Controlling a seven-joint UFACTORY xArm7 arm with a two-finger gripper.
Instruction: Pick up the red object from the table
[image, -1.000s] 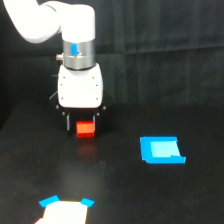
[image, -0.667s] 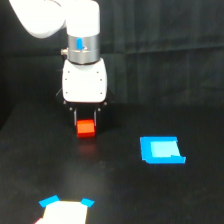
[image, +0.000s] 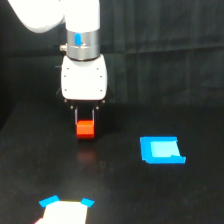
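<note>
Red block held clear of the black worktop

The white arm's end effector (image: 85, 121) points straight down, its dark fingers closed on either side of the small bright red-orange chunky block (image: 85, 129), which hangs above the glossy black worktop (image: 120, 190). A flat blue piece (image: 161, 150) lies well apart toward the exterior view's right; a white, blue-cornered piece (image: 65, 211) sits at the bottom edge

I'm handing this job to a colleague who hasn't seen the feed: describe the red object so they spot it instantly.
Find the white arm on the exterior view's left and follow it down to its hand. The red object sits between the fingers, a faint reflection on the black table beneath it. It is small, chunky and red-orange, unlike the flat blue piece to the right.
</note>
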